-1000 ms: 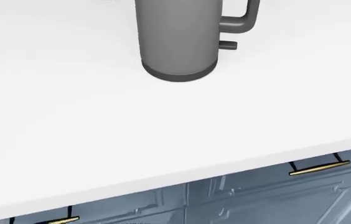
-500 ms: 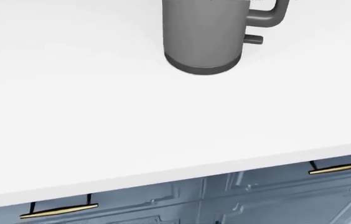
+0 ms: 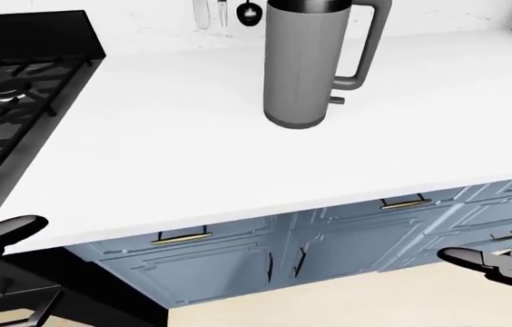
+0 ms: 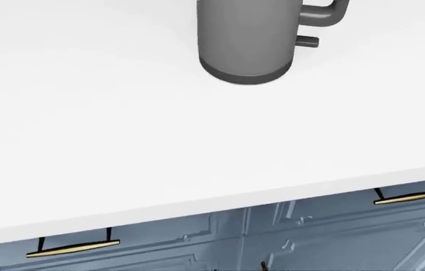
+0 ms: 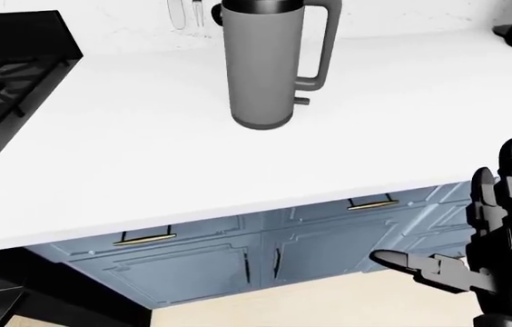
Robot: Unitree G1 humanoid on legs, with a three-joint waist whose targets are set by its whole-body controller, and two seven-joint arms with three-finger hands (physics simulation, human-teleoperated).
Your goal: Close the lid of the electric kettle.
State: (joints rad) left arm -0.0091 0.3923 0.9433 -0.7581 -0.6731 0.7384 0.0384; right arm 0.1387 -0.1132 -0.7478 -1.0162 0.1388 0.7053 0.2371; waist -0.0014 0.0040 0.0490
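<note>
Across most of each view lies the white countertop (image 3: 238,150), its edge running along the lower part of the frames. Below it: blue-grey cabinet fronts (image 5: 238,266) with brass pulls (image 4: 73,247), and a strip of pale floor at the bottom of the eye views. At left in the left-eye view, a black gas stove (image 3: 11,95) with grates butts against the counter. The grey electric kettle (image 3: 303,65) stands upright near the top of the view, well in from the counter edge, handle to the view's right; a dark band caps its top, but whether the lid is fully down cannot be told. Utensils (image 3: 224,12) hang on the wall just left of it.

Right hand (image 5: 497,235): low at lower right, below counter level, fingers spread and upright, thumb pointing left, holding nothing. Left hand (image 3: 1,231): only a fingertip shows at the left edge; its state cannot be told. Both hands are well apart from the kettle.
</note>
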